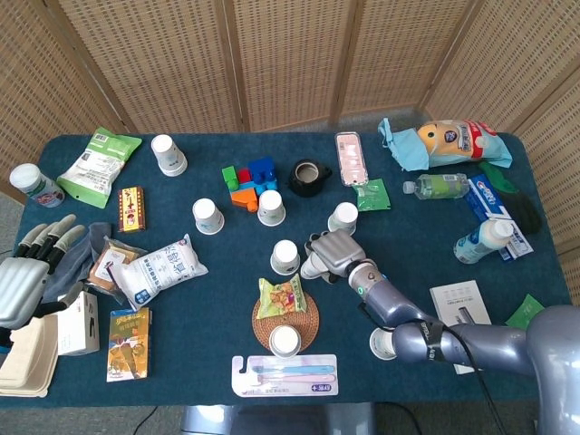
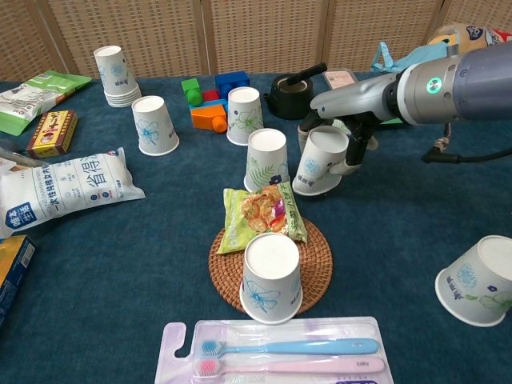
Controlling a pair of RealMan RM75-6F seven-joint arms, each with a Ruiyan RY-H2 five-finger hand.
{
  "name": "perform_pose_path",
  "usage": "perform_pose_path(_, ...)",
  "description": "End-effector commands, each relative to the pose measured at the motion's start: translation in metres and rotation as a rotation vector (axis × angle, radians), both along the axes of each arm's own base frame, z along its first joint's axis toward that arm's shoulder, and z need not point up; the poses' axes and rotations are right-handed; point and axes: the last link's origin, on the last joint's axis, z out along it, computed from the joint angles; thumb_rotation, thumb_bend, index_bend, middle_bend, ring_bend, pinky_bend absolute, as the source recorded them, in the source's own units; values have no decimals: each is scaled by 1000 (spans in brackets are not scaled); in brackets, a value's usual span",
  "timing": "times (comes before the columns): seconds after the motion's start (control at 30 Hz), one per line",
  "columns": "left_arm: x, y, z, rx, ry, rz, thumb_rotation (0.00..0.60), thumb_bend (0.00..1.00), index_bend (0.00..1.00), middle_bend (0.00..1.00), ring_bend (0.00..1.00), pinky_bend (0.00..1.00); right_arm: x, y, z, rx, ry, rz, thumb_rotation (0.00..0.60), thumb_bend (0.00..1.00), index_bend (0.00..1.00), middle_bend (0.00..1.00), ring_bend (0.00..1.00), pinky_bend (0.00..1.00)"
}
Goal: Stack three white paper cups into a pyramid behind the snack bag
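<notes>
My right hand grips a white paper cup, mouth down and tilted, its rim close to the blue cloth. Just left of it another cup stands upside down, directly behind the snack bag. The bag lies on a woven coaster, with a third cup upside down at the coaster's front. From the head view the right hand covers most of the held cup, beside the standing cup. My left hand hovers at the table's left edge, fingers apart, holding nothing.
More upside-down cups and a cup stack stand further back, by toy blocks and a black pot. One cup stands upside down at the right. A toothbrush pack is at the front, a white bag left.
</notes>
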Motion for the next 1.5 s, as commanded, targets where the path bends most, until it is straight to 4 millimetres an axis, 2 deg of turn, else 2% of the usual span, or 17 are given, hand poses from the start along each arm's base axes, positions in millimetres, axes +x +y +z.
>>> perform_pose_path(0.03, 0, 0, 0, 1, -1, 1, 600, 427, 0, 0, 0, 71, -1, 0, -2, 11, 11, 1, 600, 402, 299, 224, 228, 644)
perform_pose_path(0.23, -1, 0, 1, 4, -1, -2, 600, 427, 0, 0, 0, 73, 1, -1, -6, 13, 11, 4, 600, 404, 272, 204, 204, 600)
perform_pose_path(1.5, -5, -3, 3, 14, -1, 13, 600, 428, 0, 0, 0, 74, 6, -19, -19, 15, 18, 13, 600, 399, 267, 198, 186, 565)
